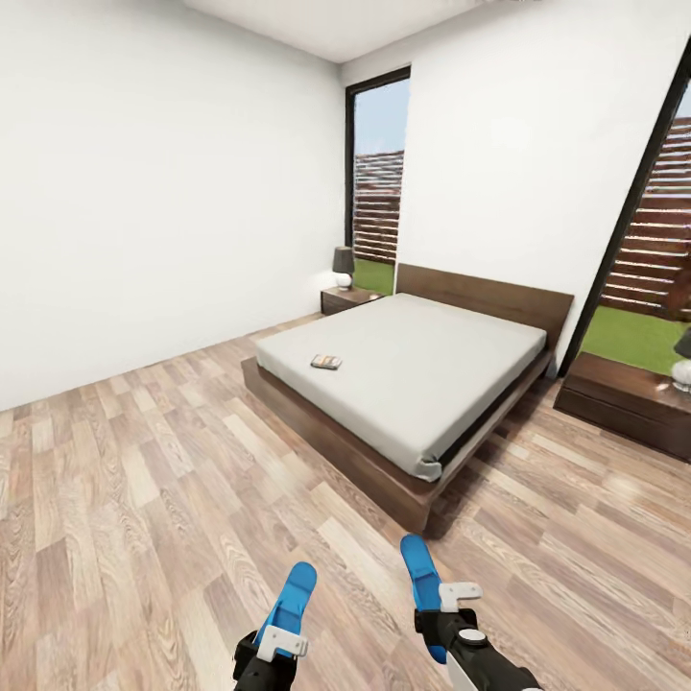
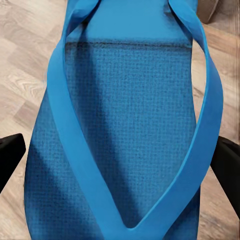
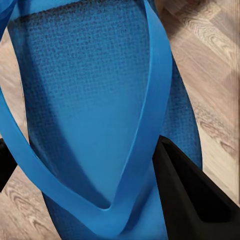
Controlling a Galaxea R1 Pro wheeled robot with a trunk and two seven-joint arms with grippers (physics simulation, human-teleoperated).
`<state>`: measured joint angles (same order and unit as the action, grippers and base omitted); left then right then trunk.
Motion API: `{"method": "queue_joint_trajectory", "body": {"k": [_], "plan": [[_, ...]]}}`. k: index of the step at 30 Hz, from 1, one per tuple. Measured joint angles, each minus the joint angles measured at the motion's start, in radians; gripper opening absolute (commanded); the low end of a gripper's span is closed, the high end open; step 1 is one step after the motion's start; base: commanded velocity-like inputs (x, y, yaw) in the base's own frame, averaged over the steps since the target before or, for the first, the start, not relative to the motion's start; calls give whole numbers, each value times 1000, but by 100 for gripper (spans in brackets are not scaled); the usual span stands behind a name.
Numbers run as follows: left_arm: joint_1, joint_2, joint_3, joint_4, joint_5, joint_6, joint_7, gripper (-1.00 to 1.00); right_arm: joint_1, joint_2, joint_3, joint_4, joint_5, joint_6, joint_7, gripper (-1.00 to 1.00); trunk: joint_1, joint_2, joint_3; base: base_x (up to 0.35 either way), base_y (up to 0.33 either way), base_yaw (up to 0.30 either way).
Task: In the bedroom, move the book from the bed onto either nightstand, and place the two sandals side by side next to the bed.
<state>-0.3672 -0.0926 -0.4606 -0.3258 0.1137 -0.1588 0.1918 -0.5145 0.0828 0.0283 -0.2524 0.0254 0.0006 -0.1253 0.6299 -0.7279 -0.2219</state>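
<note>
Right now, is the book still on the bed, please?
Yes. The book lies flat on the bed, near its left edge.

I saw bed [image 1: 422,384] on plank floor [image 1: 144,499] | book [image 1: 326,362] lay on its mattress, near one edge

Two robot arms near the bed [image 1: 403,379]: left gripper [image 1: 274,648] black with a white bracket; right gripper [image 1: 446,614] black, white bracket, white forearm shell.
</note>
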Motion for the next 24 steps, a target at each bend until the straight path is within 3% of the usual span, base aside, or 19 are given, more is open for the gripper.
{"method": "queue_joint_trajectory", "body": {"k": [24], "plan": [[0,0,0,0,0,0,-1,-100,0,0,0,0,0,0,0,-100,0,0,17,0,0,-249]]}}
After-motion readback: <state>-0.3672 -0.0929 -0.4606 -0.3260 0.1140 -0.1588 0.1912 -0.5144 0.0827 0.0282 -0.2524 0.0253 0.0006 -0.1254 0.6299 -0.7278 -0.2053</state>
